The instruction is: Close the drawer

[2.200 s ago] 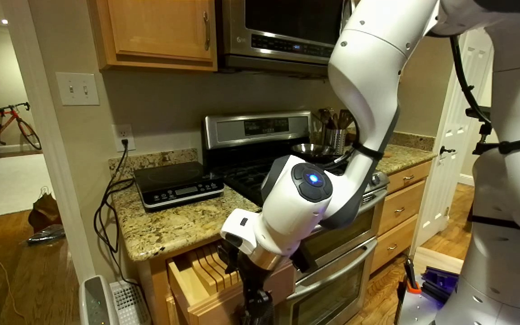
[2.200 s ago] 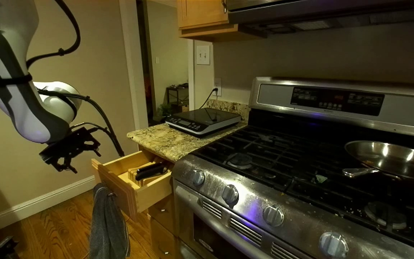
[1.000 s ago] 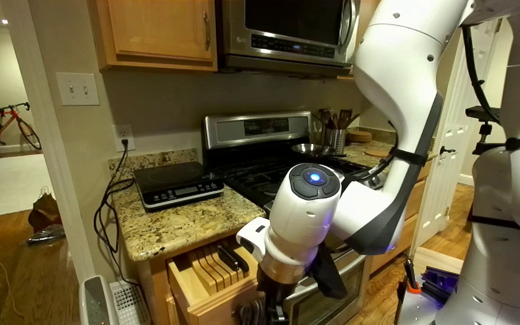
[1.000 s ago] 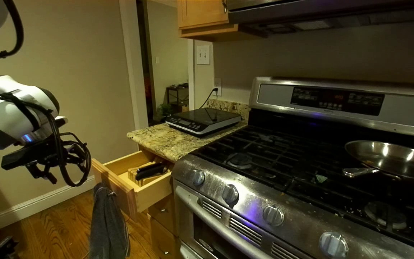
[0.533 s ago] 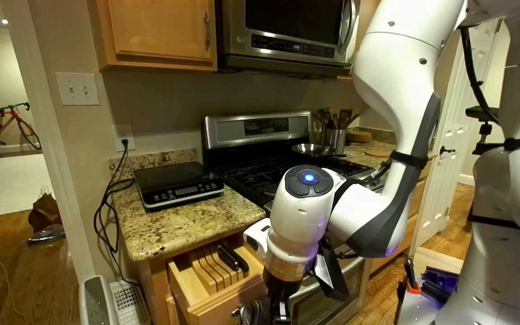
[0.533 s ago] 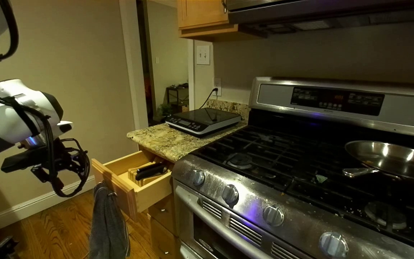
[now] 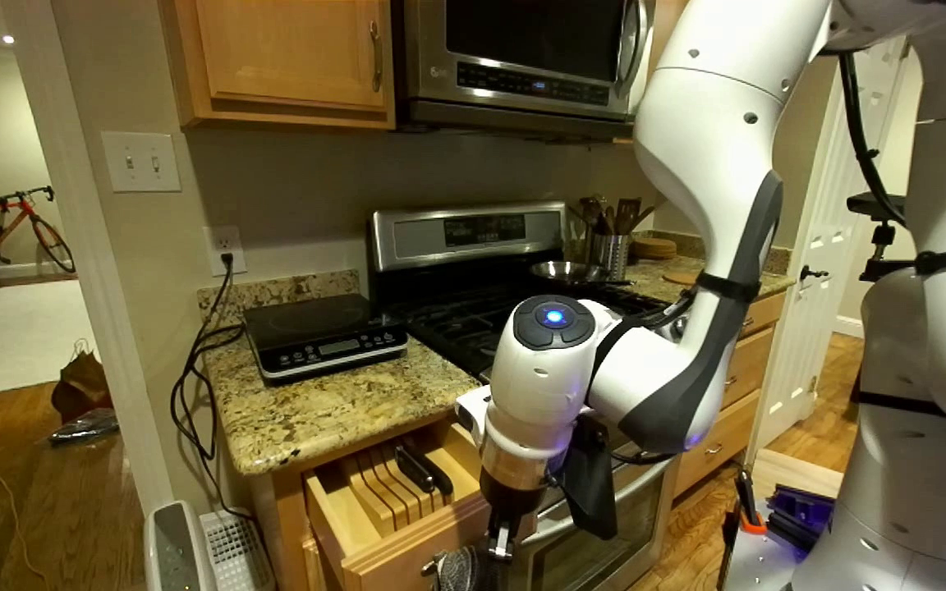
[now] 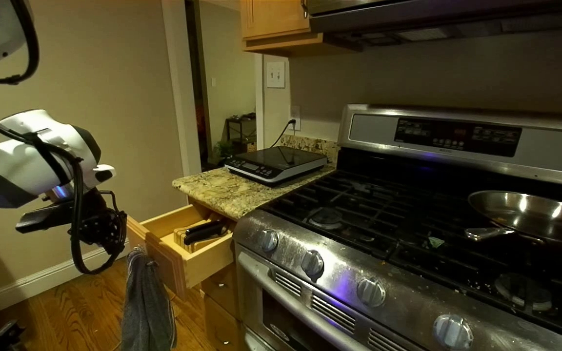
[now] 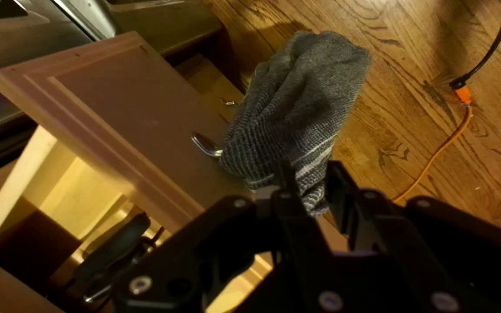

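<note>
Showing in the wrist view: gripper [image 9: 309, 174], fingertips parted by a narrow gap; whether it touches the grey towel [image 9: 302, 100] cannot be told. Towel: hung from the metal handle [image 9: 205, 145] of the drawer [image 8: 210, 263], which stands pulled out beneath the speckled counter [image 7: 333, 402] in both exterior views. Drawer contents: slotted wooden block [image 7: 378, 492], black handles [image 8: 207, 232]. Orange connector [image 9: 462, 93]: on the floor [image 9: 407, 87], wrist view alone. Portable cooktop [image 8: 276, 163]: on the counter, both exterior views. Knobs [image 8: 312, 263]: row of four, front of the range [image 8: 359, 229], in an exterior view alone. Frying pan [image 8: 530, 209]: on the range, both exterior views. Utensil holder [image 7: 609, 256]: near the pan, in an exterior view alone. Bicycle [image 7: 6, 234]: distant room, in an exterior view.
</note>
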